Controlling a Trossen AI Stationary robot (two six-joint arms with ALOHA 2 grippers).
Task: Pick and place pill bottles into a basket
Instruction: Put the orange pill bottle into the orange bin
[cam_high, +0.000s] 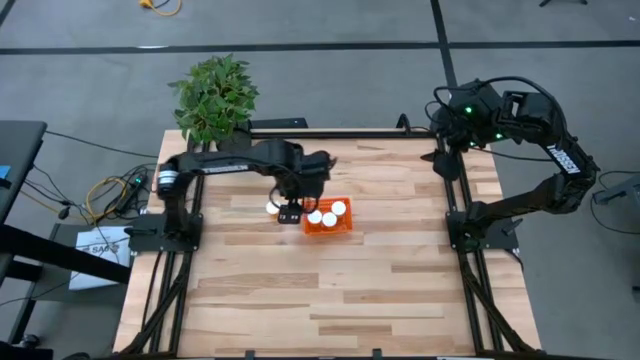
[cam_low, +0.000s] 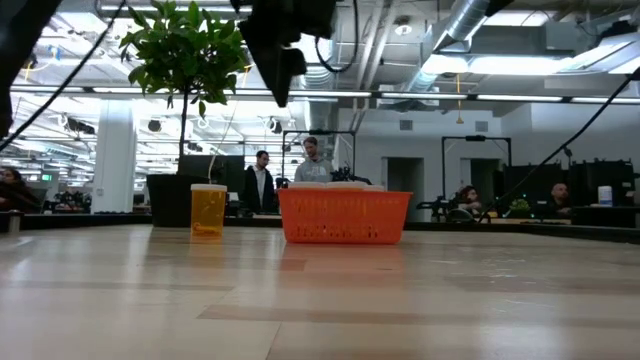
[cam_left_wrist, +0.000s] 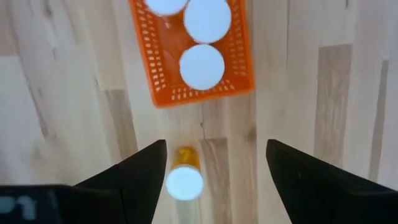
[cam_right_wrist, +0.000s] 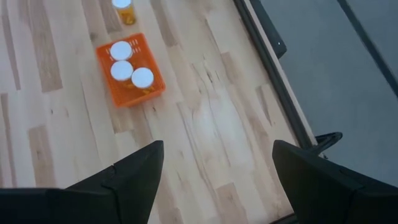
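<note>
The orange basket (cam_high: 328, 222) sits on the table with three white-capped pill bottles (cam_high: 329, 216) standing inside; it also shows in the left wrist view (cam_left_wrist: 199, 50) and the low view (cam_low: 343, 217). One pill bottle (cam_high: 271, 207) stands upright on the table just left of the basket, also in the low view (cam_low: 208, 211) and the left wrist view (cam_left_wrist: 184, 180). My left gripper (cam_left_wrist: 214, 180) is open, high above the table over that bottle and the basket's left side, touching nothing. My right gripper (cam_right_wrist: 217, 180) is open and empty at the far right corner.
A potted plant (cam_high: 214, 95) stands at the table's far left corner. Bare wood lies in front of and to the right of the basket. People stand in the room behind the table (cam_low: 310, 160).
</note>
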